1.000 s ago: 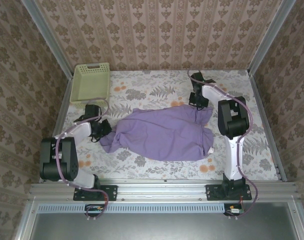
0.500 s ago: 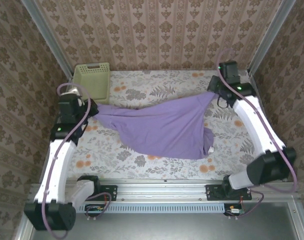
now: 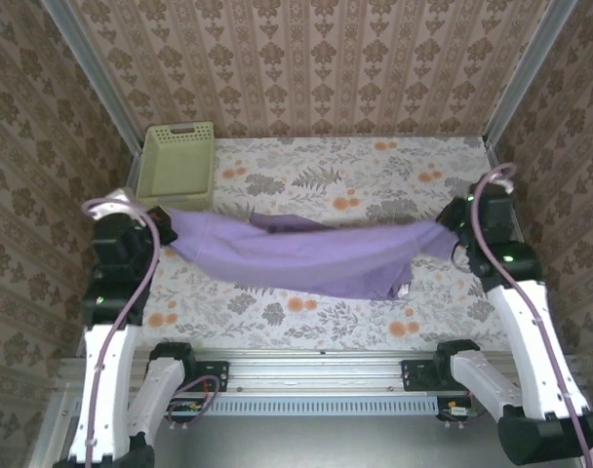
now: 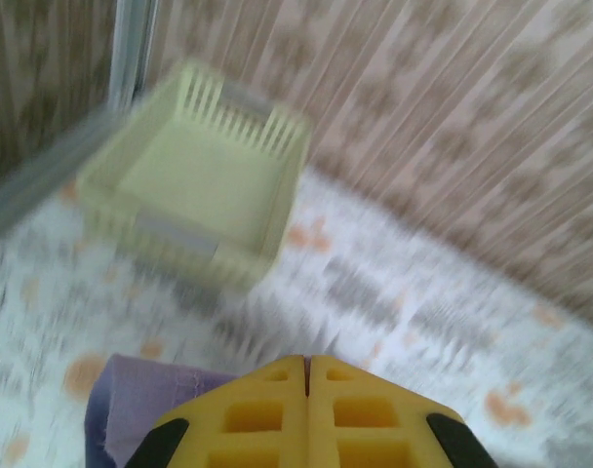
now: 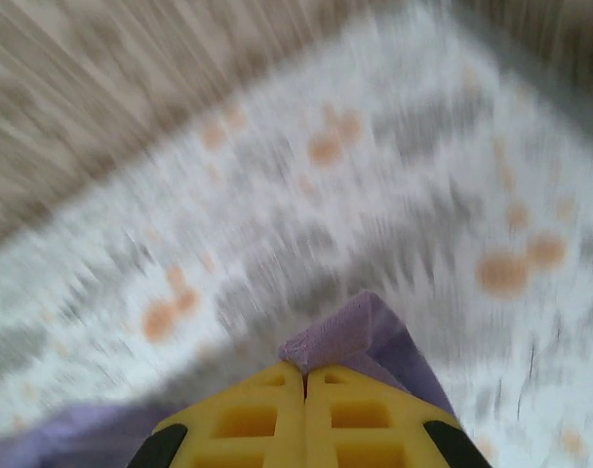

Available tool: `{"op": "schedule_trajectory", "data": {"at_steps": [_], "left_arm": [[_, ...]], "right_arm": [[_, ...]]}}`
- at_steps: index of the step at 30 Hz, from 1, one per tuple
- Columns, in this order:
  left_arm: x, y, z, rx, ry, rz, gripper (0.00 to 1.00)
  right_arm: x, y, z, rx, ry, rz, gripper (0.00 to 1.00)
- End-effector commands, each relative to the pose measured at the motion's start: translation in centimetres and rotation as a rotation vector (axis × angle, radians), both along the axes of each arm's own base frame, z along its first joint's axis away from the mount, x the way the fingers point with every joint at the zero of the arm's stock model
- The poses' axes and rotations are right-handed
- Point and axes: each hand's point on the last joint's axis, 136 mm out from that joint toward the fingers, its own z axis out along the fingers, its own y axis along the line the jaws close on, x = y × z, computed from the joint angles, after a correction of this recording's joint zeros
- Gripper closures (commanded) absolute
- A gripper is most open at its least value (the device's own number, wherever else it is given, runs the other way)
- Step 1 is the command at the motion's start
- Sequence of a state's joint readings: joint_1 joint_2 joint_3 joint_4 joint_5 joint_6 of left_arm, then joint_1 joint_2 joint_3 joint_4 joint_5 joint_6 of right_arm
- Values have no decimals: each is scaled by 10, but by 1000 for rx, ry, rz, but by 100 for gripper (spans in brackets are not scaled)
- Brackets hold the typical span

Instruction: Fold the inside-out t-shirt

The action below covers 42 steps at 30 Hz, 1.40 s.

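The inside-out t-shirt [image 3: 306,255], lavender-purple, hangs stretched in a long band between the two arms above the floral table. My left gripper [image 3: 165,226] is shut on its left end, and purple cloth [image 4: 131,400] shows beside the closed yellow fingers [image 4: 267,414]. At the far right my right gripper [image 3: 449,232] is shut on the other end, a fold of purple fabric [image 5: 360,336] sticking out past its closed tips [image 5: 304,375]. The shirt's lower edge sags toward the table near a small white tag [image 3: 402,290].
A pale green basket [image 3: 179,159] stands at the back left corner, also ahead of the left gripper [image 4: 204,185]. Patterned walls close in the table on three sides. A metal rail [image 3: 316,366] runs along the near edge by the arm bases.
Both arms have swung outward and upward, lifting the shirt from a loose heap into a taut band. The grippers stayed shut on the cloth.
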<state>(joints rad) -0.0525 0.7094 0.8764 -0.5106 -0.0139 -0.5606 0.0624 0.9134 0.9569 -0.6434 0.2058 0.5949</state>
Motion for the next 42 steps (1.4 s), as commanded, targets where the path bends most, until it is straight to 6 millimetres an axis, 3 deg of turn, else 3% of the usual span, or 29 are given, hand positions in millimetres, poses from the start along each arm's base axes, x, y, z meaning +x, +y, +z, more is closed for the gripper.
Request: {"op": "schedule_trajectory", "data": {"at_steps": [1, 4, 6, 7, 11, 16, 23, 28, 30, 33, 35, 38, 41, 42], "left_arm": [[-7, -3, -114, -104, 342, 5, 100], [-10, 1, -166, -220, 448, 31, 100], [-11, 4, -184, -280, 471, 38, 100], [-11, 5, -188, -298, 474, 38, 100], [-8, 5, -185, -292, 452, 11, 100], [-9, 7, -173, -255, 421, -6, 100], [-10, 9, -167, -231, 397, -1, 100], [-7, 7, -166, -235, 389, -14, 100], [-5, 6, -164, -243, 379, -22, 100], [-1, 3, -159, -258, 366, -34, 100], [1, 3, -154, -262, 358, -35, 100], [5, 2, -143, -269, 338, -40, 100], [10, 1, -124, -269, 299, -49, 100], [11, 1, -115, -267, 281, -52, 100]], "right_arm": [[-24, 21, -109, 187, 259, -22, 94], [-35, 30, -164, 277, 377, -61, 72], [-38, 26, -175, 258, 429, -93, 60], [-38, 21, -174, 231, 444, -110, 49], [-32, 4, -148, 114, 417, -119, 28], [-25, -7, -122, 30, 387, -118, 19], [-6, 3, -141, 63, 460, -86, 27], [-3, 9, -173, 97, 535, -88, 26], [0, 14, -189, 114, 569, -77, 33], [5, 17, -194, 118, 584, -64, 46], [7, 16, -193, 109, 584, -66, 55], [10, 9, -184, 77, 568, -79, 80], [13, -2, -157, 35, 521, -98, 96], [14, -5, -138, 19, 478, -104, 99]]}}
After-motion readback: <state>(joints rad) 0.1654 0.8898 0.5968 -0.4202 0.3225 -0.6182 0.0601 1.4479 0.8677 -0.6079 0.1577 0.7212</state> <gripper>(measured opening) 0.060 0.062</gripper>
